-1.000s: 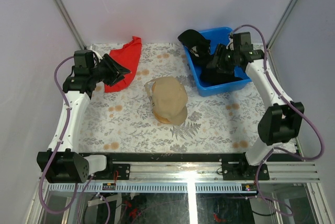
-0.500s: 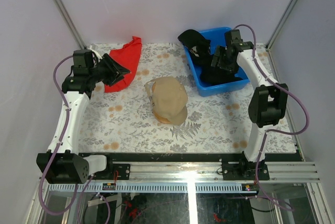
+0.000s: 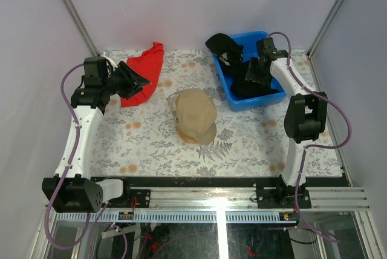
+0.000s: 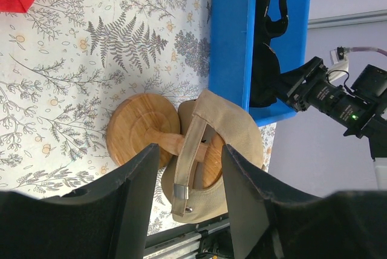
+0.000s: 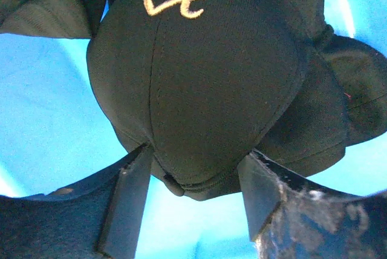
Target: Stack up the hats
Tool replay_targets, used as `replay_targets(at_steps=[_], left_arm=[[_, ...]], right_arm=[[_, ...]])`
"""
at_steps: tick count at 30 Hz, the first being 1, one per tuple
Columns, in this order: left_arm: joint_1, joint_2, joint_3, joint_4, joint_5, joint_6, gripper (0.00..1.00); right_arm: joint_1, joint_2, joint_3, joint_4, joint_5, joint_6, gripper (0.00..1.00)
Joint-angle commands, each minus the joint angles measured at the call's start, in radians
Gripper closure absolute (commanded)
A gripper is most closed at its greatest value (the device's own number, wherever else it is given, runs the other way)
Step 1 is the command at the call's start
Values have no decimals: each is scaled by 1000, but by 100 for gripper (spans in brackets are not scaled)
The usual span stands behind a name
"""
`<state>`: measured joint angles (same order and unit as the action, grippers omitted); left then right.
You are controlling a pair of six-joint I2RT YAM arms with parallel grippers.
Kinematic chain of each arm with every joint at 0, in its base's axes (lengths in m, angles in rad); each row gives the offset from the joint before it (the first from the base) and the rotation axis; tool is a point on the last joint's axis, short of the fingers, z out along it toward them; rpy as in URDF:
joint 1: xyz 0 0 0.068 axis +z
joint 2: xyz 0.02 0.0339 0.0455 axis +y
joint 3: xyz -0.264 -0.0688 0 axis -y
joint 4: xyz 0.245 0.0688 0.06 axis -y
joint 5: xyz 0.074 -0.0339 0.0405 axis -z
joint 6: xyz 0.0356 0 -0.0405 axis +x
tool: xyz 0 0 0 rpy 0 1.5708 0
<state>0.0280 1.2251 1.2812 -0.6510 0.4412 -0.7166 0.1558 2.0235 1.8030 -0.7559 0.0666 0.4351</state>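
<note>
A tan hat (image 3: 195,114) sits on a round wooden stand (image 4: 136,132) in the middle of the table; the left wrist view shows the tan hat (image 4: 233,132) from its back strap. Several black hats (image 3: 233,53) lie in a blue bin (image 3: 257,100). My right gripper (image 3: 247,72) is down in that bin. In the right wrist view its fingers (image 5: 130,192) press on both sides of the crown of a black hat (image 5: 211,77) with a pale stitched logo, right gripper (image 5: 193,156) still closing on it. My left gripper (image 3: 142,82) hovers open over the red cloth, holding nothing (image 4: 189,150).
A red cloth (image 3: 145,68) lies at the back left, under the left arm's wrist. The blue bin (image 4: 228,41) stands at the back right, close to the side wall. A metal rail (image 3: 211,183) runs along the near edge.
The right arm has folded in towards the bin, and its gripper has shifted a little left inside it; the jaws widened, then narrowed onto the black hat. The left arm has not moved.
</note>
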Motion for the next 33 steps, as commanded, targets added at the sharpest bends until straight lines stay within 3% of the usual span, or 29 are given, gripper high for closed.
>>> replay_targets(at_steps=[1, 4, 6, 13, 22, 28, 33], left_arm=[[6, -27, 38, 2, -3, 8, 55], [5, -31, 43, -4, -5, 10, 55], [5, -33, 49, -5, 3, 5, 56], [4, -18, 141, 4, 94, -25, 60], [-26, -77, 138, 241, 248, -173, 46], [-159, -74, 98, 385, 222, -229, 41], [-267, -75, 49, 498, 106, -352, 41]], right_arm=[[-4, 14, 28, 25, 32, -11, 46], [-3, -1, 34, 31, 40, -14, 82], [-4, -23, 41, 33, 47, -20, 99], [-3, -186, 84, 15, 18, 2, 100], [-3, -293, 232, -29, -169, 123, 100], [-3, -311, 289, 16, -405, 289, 100], [0, -384, 213, 149, -500, 438, 100]])
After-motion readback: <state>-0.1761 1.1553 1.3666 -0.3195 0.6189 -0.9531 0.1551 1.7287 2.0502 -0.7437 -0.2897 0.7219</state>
